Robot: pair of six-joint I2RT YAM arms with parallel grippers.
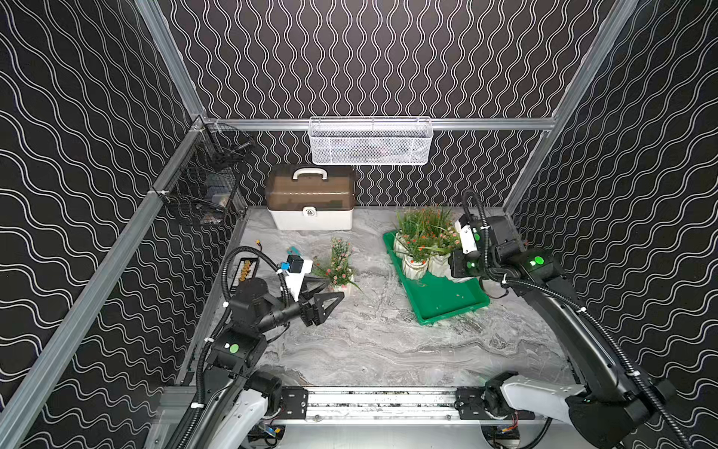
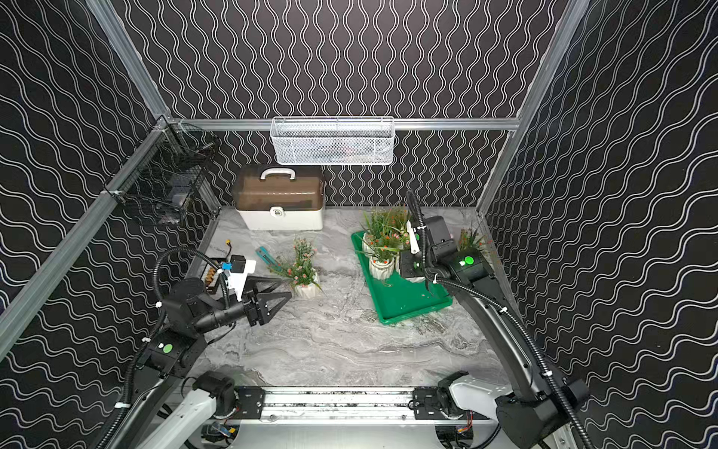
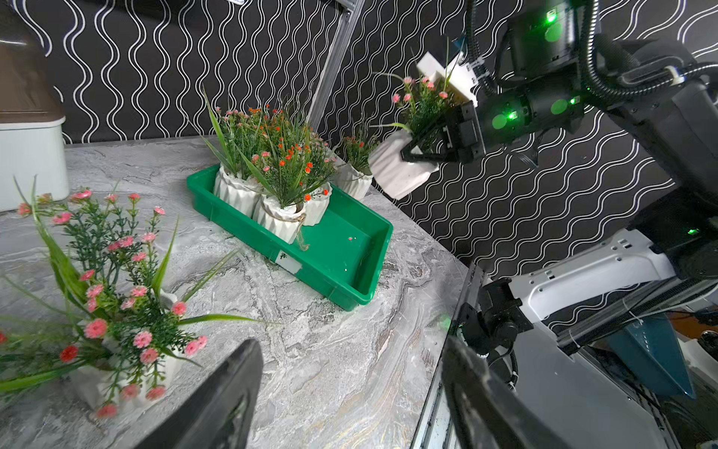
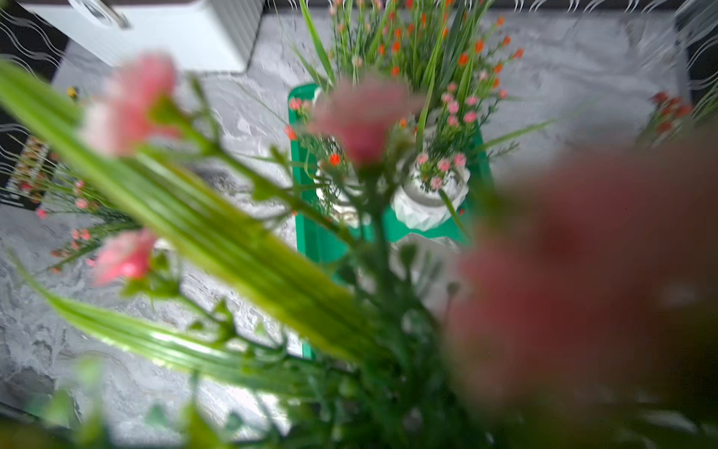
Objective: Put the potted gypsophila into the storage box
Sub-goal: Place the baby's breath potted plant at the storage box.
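The storage box [image 1: 447, 305] [image 2: 404, 309] is a green tray at the table's right. Its far end holds three potted gypsophila [image 3: 277, 215] in white ribbed pots. My right gripper [image 3: 423, 151] is shut on another potted gypsophila [image 3: 392, 173], tilted in the air over the tray's right edge. That plant's blurred flowers fill the right wrist view and hide the jaws. A pink-flowered pot [image 1: 342, 285] [image 2: 307, 289] [image 3: 116, 373] stands mid-table. My left gripper [image 1: 332, 292] [image 3: 351, 350] is open just left of it, holding nothing. One more pot [image 3: 353, 182] stands beyond the tray.
At the back stands a white case with a brown lid [image 1: 311, 202]. A white wire basket [image 1: 371, 142] hangs on the back wall and a black wire basket [image 1: 206, 182] on the left wall. A small parts tray [image 1: 244, 270] and a teal tool [image 2: 266, 254] lie at the left.
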